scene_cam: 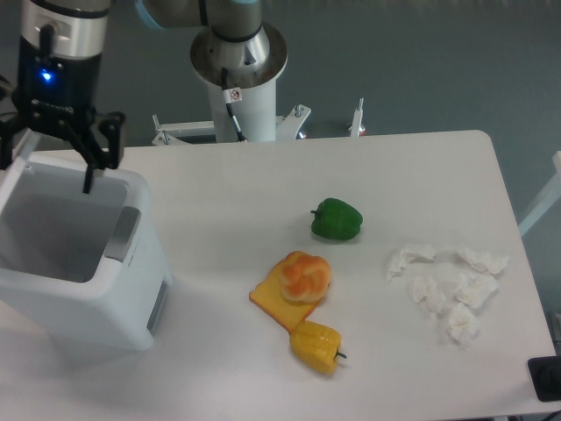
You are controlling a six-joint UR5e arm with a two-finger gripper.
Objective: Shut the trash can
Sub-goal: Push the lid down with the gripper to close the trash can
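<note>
Fixed camera, single view, looking down on white table [351, 175].

Trash can [83, 263]: white boxy bin at left edge of table, near front-left corner. Mouth open, grey interior visible. Grey latch strip [121, 233] on right rim. Vented panel on right wall. Thin white edge at far left of frame [12, 180], likely the hinged lid standing up and back; mostly cropped, not certain.

Gripper [53, 162]: black two-finger unit on UR5e wrist, blue indicator lit, hanging above back-left of bin opening. Fingers spread apart, the raised lid's white edge between them. Right fingertip [88, 184] dips just inside rim line at back wall; left finger partly cut by frame edge. Placement reads as a set-up around the raised lid, for pushing or hooking it forward over the mouth. Contact with lid cannot be confirmed.

Robot base [238, 79]: white pedestal at back edge of table, left of centre.

Other items, all well apart from bin:
- Green bell pepper [337, 219], centre of table.
- Orange-and-white round food item [304, 276] resting on orange flat slice [276, 303], front of centre.
- Yellow bell pepper [317, 346] on its side, touching slice's front corner.
- Crumpled white tissues [447, 285], scattered cluster near right edge.

Judgement: lid not yet down; task at start. Next move needs lid swung over opening and pressed to latch.
</note>
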